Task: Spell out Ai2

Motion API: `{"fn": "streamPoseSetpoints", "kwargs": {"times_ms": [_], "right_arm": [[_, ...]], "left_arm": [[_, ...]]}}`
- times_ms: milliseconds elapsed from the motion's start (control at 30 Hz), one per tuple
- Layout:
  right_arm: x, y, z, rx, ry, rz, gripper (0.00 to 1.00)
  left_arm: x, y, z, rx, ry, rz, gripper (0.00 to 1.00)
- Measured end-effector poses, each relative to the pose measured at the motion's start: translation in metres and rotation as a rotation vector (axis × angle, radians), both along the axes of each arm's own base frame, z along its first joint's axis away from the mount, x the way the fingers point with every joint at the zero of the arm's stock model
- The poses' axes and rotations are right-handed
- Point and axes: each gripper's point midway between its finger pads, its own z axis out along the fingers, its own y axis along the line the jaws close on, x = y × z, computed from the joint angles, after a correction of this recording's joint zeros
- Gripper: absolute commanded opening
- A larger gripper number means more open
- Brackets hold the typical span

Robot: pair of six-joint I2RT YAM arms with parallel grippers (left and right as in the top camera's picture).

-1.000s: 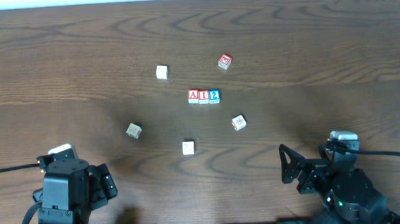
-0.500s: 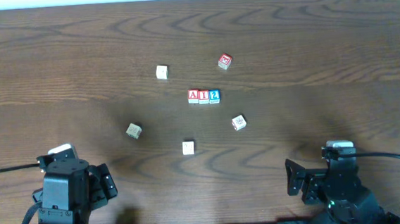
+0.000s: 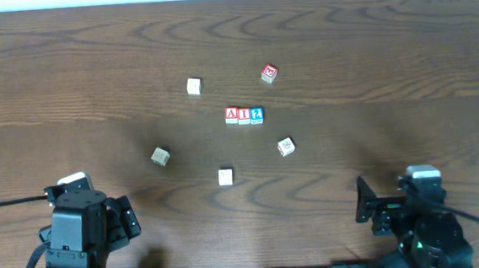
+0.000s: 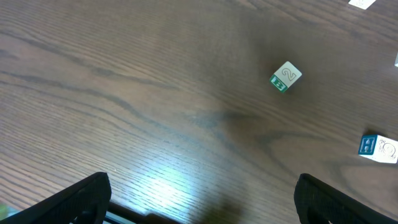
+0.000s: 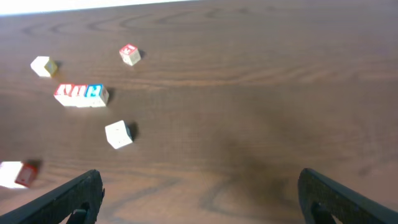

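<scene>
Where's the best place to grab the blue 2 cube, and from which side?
Probably from straight above, closing on the near and far faces of the blue 2 cube. Its left face sits against the I cube, so only that pair of opposite faces looks free.
</scene>
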Motion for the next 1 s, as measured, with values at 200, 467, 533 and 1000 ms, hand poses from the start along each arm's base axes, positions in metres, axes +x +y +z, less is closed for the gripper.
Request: {"fn": "streamPoseSetpoints", "kwargs": {"times_ms": [200,467,533,1000], "right_arm": [[0.009,0.001,-0.026,-0.068,-0.038,0.046,0.99],[0.014,0.002,-0.054,-0.087,-0.023,0.057,0.99],[0.014,0.002,-0.061,-0.091,-0.009,0.059,0.99],[0.014,0.002,-0.114,-0.11,0.106,0.065,0.99]], "left_arm": [[0.0,0.0,0.0,0.0,0.0,0.0,0.95],[0.0,0.0,0.0,0.0,0.0,0.0,0.96],[0.0,0.0,0.0,0.0,0.0,0.0,0.95],[0.0,0.0,0.0,0.0,0.0,0.0,0.95]]}}
